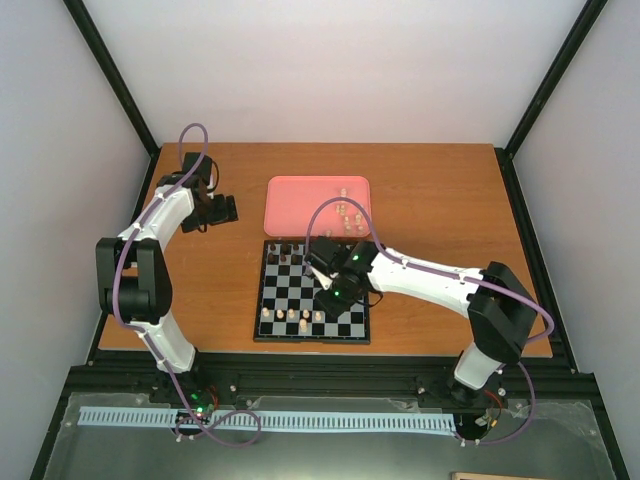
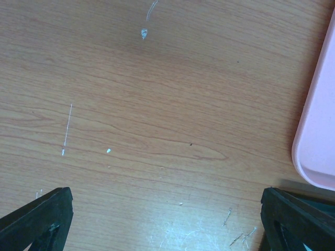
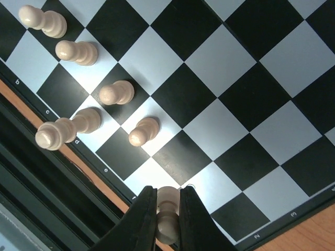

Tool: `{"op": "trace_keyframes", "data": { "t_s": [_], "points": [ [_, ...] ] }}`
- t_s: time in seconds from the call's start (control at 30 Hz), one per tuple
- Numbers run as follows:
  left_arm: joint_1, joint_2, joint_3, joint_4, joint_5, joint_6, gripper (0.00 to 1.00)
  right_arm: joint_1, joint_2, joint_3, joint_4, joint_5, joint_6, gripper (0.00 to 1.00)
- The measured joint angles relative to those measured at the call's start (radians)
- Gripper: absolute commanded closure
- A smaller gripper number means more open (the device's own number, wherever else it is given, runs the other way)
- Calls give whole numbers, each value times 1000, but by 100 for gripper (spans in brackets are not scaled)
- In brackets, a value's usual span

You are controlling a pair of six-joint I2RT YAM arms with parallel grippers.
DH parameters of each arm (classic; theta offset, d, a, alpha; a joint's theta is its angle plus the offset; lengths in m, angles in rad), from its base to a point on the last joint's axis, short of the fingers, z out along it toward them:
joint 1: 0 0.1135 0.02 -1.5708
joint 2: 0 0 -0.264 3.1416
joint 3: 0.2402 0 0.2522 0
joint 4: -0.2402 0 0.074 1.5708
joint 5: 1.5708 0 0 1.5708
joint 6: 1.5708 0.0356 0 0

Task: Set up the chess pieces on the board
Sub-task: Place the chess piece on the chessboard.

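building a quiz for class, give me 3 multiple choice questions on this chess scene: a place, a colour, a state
1. Where is the tray relative to the board? A) past its far edge B) on top of it C) at its near edge
2. What colour is the piece in the right gripper? A) brown B) red C) cream
3. How is the left gripper? A) shut on a pawn B) open above the table C) gripping the tray
A: top view shows it behind the board. C: a pale piece sits clamped in it. B: its fingers stand wide apart, only wood between.
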Motion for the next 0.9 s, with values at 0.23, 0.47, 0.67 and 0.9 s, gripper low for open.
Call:
{"op": "trace_keyframes", "data": {
  "t_s": [0.23,0.47,0.67,0.9],
  "points": [
    [0,-14,0,3,0,0,0,2,29,-45,56,-4,3,97],
    [0,-16,0,8,0,0,0,4,60,-50,86,-3,3,97],
    [0,-16,0,10,0,0,0,4,85,-50,101,7,3,97],
    [0,-16,0,11,0,0,0,4,100,-50,101,34,6,97]
  ]
}}
